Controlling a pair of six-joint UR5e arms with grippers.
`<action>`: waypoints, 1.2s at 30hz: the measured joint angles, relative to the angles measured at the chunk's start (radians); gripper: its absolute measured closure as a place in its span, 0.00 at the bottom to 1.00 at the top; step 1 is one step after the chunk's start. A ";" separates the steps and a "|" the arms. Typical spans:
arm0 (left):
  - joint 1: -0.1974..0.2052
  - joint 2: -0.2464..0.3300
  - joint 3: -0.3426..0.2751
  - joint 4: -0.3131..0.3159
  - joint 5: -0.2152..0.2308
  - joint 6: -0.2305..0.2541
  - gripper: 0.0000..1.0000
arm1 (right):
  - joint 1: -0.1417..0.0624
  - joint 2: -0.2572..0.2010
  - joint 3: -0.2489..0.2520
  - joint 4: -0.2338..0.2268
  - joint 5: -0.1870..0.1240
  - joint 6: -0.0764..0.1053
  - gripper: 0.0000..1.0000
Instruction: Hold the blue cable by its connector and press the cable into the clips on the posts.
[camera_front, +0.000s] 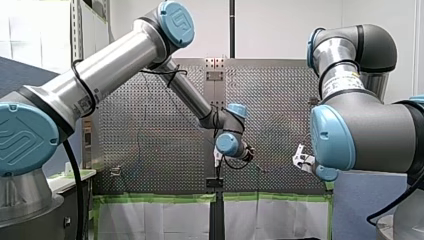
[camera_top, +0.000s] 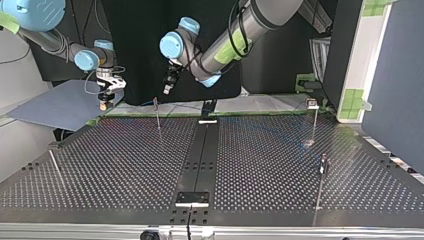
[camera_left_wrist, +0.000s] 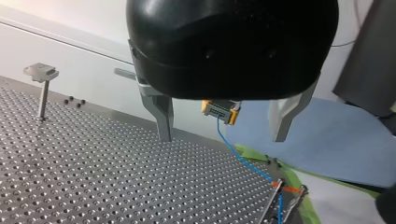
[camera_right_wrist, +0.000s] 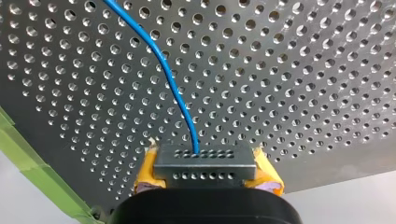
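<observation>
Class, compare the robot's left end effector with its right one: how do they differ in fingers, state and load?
My left end effector has bare metal fingers; my right end effector has yellow pads.
The left end effector stands open; the right is shut on the connector.
The left holds nothing; the right carries the blue cable by that connector.
Shared: each has two fingers.

Front view: between the arms (camera_front: 125, 55), at about their height, facing the perforated panel. Top view: across the panel, high, facing the arms. Left wrist view: near, along left end effector (camera_left_wrist: 223, 137). Right wrist view: very near right end effector (camera_right_wrist: 208, 173). Wrist views share the connector (camera_left_wrist: 220, 112).
</observation>
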 joint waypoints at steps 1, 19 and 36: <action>-0.001 0.012 -0.012 -0.005 -0.002 0.003 0.01 | 0.000 0.000 0.000 0.001 0.000 0.001 1.00; -0.021 0.174 -0.174 -0.005 -0.040 0.005 0.01 | -0.004 -0.001 0.000 0.016 0.024 0.001 1.00; -0.026 0.321 -0.321 0.083 -0.081 -0.004 0.01 | 0.000 -0.001 0.000 0.016 0.018 -0.009 1.00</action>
